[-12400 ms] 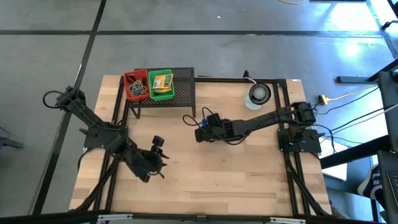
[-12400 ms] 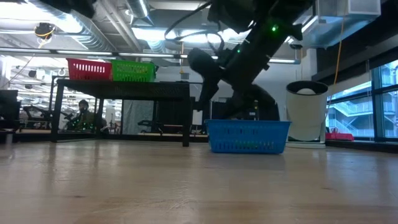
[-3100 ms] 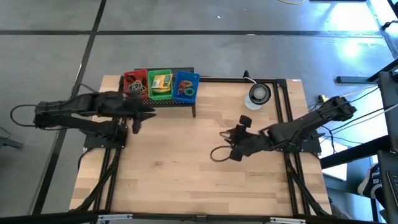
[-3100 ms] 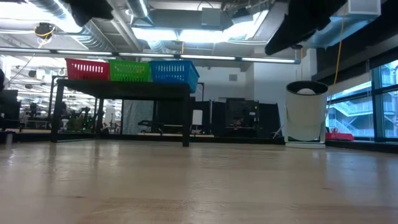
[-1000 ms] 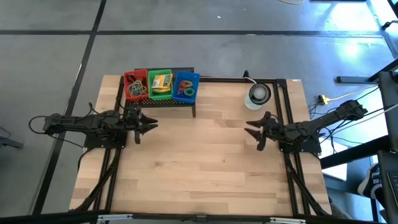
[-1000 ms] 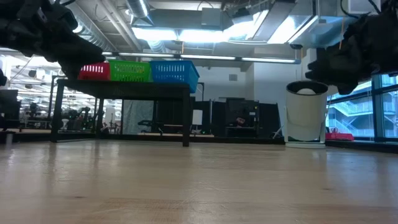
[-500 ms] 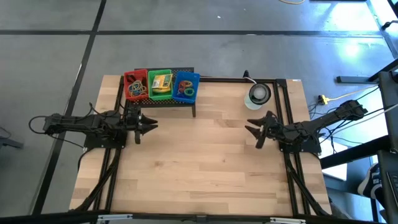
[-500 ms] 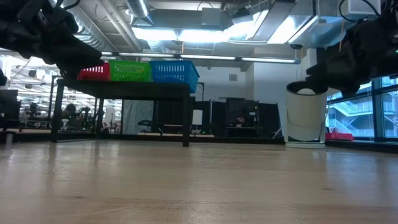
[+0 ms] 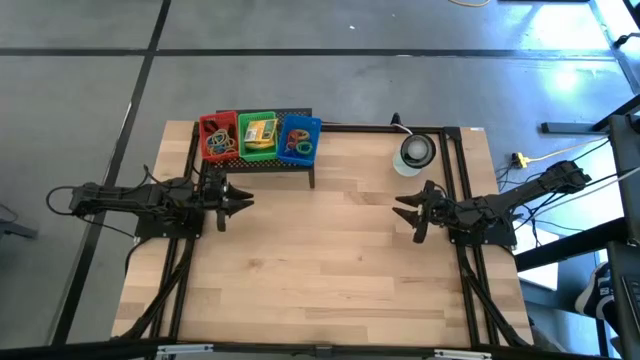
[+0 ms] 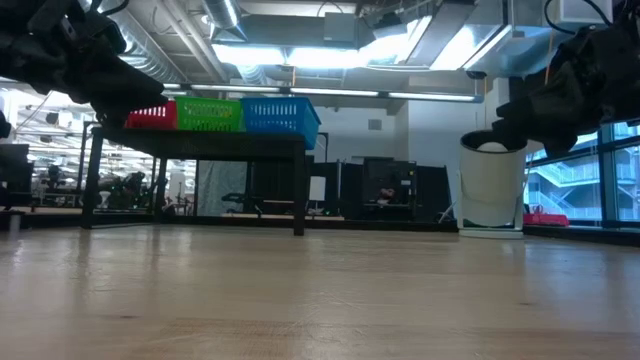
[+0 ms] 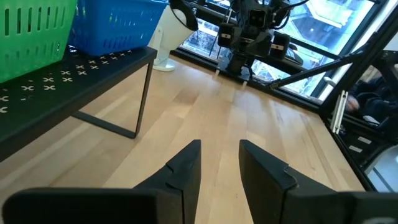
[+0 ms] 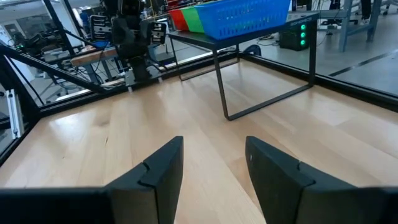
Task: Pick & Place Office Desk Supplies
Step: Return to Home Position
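Wide pale wooden surface (image 9: 320, 270) under us, open workshop beyond it, and we go straight to the left pincer (image 9: 244, 197): it hovers low near the left side, fingers spread, with nothing between them in its own wrist view (image 11: 221, 169). Across the boards the right pincer (image 9: 404, 207) faces it from the right side, likewise spread and empty (image 12: 211, 167). We read that as a parking pose, since we spot nothing loose left to carry. Outward now to the black shelf (image 9: 296, 118) at the far edge: red basket (image 9: 212, 130), green basket (image 9: 259, 150) and blue basket (image 9: 299, 127) sit side by side on top, touching. There are the supplies, sorted by kind: rubber bands (image 9: 220, 146) in the red one, yellow-green boxes (image 9: 260, 132) in the green, coloured loops (image 9: 300, 144) in the blue. The round grey-white object (image 9: 415, 152) stands apart, near the right arm, outside any basket. By our judgement the sorting is done and only the arms' settling remains.
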